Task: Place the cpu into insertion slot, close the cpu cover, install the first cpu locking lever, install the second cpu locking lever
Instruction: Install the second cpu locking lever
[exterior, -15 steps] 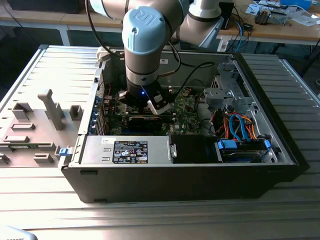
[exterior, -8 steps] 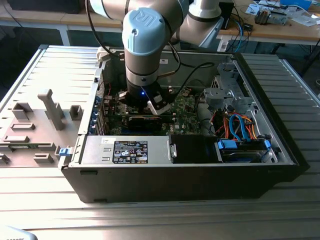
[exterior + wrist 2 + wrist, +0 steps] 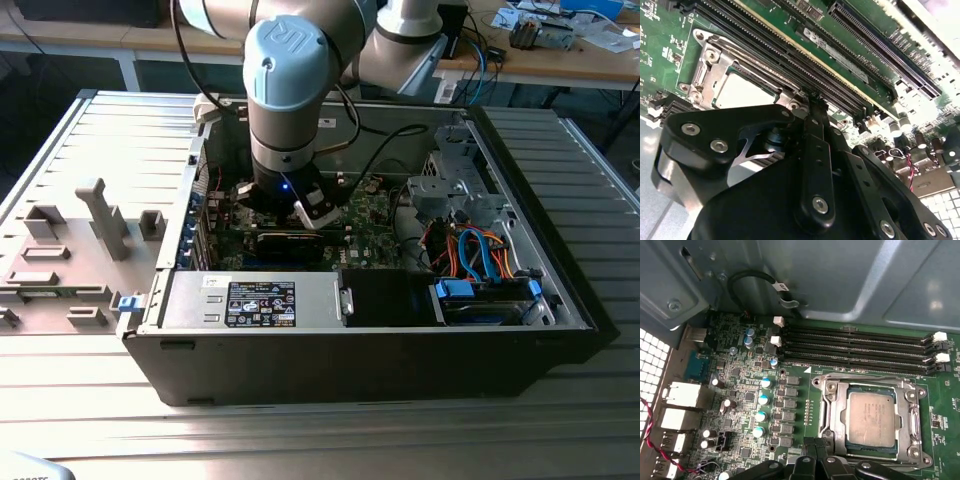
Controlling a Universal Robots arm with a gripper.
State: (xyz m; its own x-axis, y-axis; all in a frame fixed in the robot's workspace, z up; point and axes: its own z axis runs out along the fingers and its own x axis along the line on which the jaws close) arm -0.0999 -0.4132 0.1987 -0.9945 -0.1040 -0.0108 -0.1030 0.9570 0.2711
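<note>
I'm seeing the cpu sitting in the insertion slot, cpu cover framing it; my jaws are pinched together, holding nothing, at its edge.

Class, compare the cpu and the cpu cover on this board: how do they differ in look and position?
The cpu is a solid pale plate; the cpu cover is an open silvery frame. The cpu sits inside; the cpu cover surrounds its edges, lying flat. Both are square and metallic.

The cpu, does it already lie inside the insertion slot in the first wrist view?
Yes, the cpu lies flat within the insertion slot, framed by its silvery metal rim.
</note>
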